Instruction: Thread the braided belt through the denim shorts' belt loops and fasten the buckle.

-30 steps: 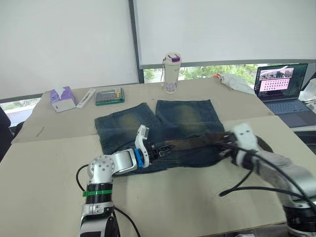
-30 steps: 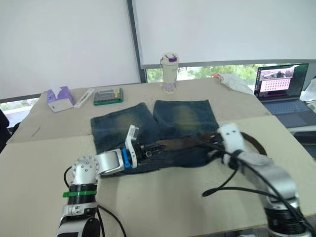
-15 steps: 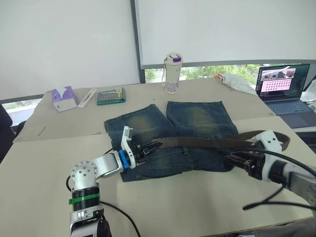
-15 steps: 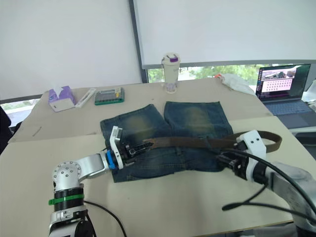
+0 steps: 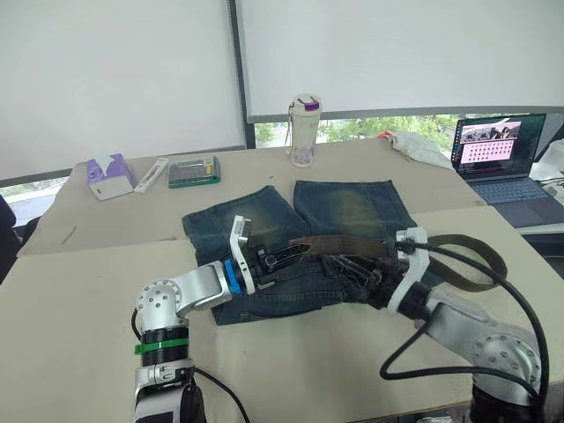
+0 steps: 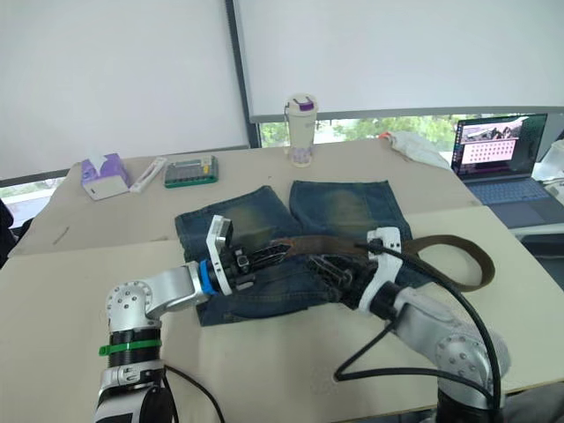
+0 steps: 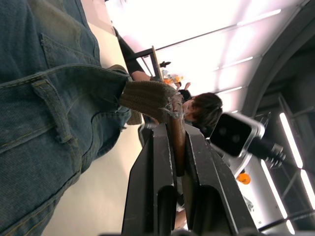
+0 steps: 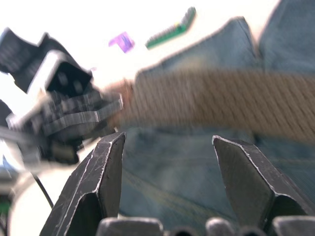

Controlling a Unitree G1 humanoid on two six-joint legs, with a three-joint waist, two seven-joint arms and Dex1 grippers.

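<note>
The left end effector (image 5: 284, 256) reaches across the denim shorts (image 5: 264, 220), clenched on the braided belt (image 5: 352, 244) tip. The right end effector (image 5: 339, 264) is raised beside it, fingers spread, grasping nothing.

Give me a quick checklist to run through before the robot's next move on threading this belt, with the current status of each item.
1. Left gripper holds the braided belt by its end: ok, shut on the leather tip.
2. Right gripper ready to take the belt: ok, open, just short of the strap, holding nothing.
3. Denim shorts lie flat on the table: ok for the legs; the waistband is bunched near the grippers.
4. A belt loop near the tip: ok, one shows beside it in the left wrist view.
5. Belt already through any loop: cannot tell.
6. Buckle located: cannot tell; the far end curls past the right arm.
</note>
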